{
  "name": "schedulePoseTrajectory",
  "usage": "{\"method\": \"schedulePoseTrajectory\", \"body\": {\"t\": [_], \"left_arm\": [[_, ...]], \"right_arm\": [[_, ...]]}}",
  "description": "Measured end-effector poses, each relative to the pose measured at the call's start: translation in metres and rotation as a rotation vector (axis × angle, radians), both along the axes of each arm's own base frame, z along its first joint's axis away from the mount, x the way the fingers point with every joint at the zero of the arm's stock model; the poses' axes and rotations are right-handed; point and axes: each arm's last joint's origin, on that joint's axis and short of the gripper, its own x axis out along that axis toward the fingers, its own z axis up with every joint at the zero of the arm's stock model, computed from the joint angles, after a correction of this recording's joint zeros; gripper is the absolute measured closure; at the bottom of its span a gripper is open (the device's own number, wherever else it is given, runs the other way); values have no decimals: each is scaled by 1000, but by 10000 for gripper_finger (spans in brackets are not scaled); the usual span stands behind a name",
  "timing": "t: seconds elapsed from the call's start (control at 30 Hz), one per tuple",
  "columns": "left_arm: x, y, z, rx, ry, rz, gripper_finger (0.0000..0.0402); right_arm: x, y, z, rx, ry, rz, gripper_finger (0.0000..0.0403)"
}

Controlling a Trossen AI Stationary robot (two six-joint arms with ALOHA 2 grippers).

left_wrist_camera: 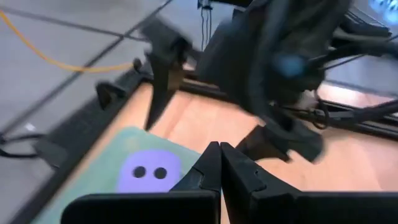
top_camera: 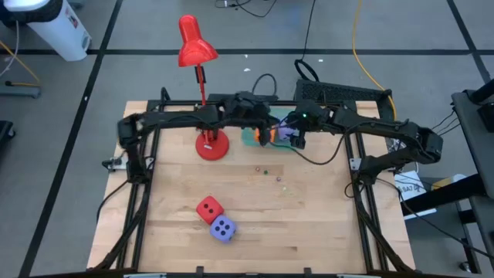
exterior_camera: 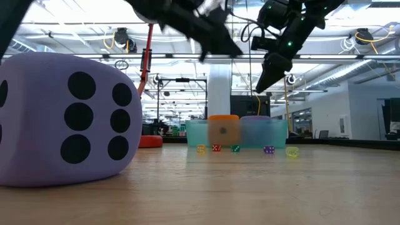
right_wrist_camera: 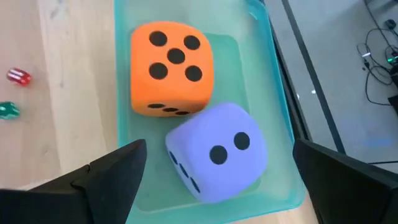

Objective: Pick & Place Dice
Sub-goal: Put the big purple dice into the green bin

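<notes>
Tray [right_wrist_camera: 283,134] rim hugging orange die [right_wrist_camera: 171,68], purple die [right_wrist_camera: 217,152], right gripper [right_wrist_camera: 217,180] spread above

Both arms reach inward to the table's far middle, wrists nearly meeting. Right gripper [top_camera: 297,137] hangs above the table surface, pointed down, fingers [right_wrist_camera: 118,168] spread wide with nothing between them. Left gripper [left_wrist_camera: 219,163] sits close beside it, fingers pressed together, tips touching, nothing held.
</notes>
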Motion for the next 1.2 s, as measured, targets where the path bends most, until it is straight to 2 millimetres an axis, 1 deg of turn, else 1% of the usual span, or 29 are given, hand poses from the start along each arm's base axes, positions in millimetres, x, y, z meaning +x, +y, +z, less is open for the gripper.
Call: {"method": "schedulePoseTrajectory", "body": {"t": [0.1, 0.17, 0.23, 0.33, 0.43, 0.5, 0.57, 0.67, 0.73, 0.8, 0.9, 1.07, 1.2], "left_arm": [[-26, -14, 36, 68, 2, 11, 400], [-46, -22, 59, 101, -26, 23, 400], [-69, -29, 78, 124, -68, 29, 400], [-106, -38, 96, 134, -127, 35, 400], [-143, -47, 100, 125, -166, 45, 400], [-165, -53, 95, 115, -177, 48, 400], [-184, -58, 85, 103, -176, 48, 400], [-207, -65, 61, 67, -155, 52, 401], [-223, -70, 45, 44, -147, 55, 401], [-239, -74, 30, 35, -152, 73, 401], [-259, -81, 7, 38, -152, 89, 401], [-272, -90, -31, 36, -196, 73, 401], [-283, -93, -59, 49, -216, 104, 401]], "right_arm": [[-5, 5, 9, 51, -66, 15, 20], [-9, 9, 19, 93, -146, 54, 44], [-12, 12, 30, 104, -226, 79, 79], [-21, 17, 44, 114, -317, 78, 144], [-31, 23, 57, 162, -407, 86, 213], [-37, 30, 64, 202, -455, 104, 257], [-42, 38, 69, 222, -494, 118, 299], [-46, 55, 65, 237, -547, 181, 355], [-48, 66, 57, 234, -589, 239, 386], [-50, 75, 50, 231, -655, 293, 397], [-51, 85, 35, 264, -782, 326, 390], [-49, 97, 3, 295, -919, 382, 397], [-49, 101, -18, 289, -936, 349, 400]]}}
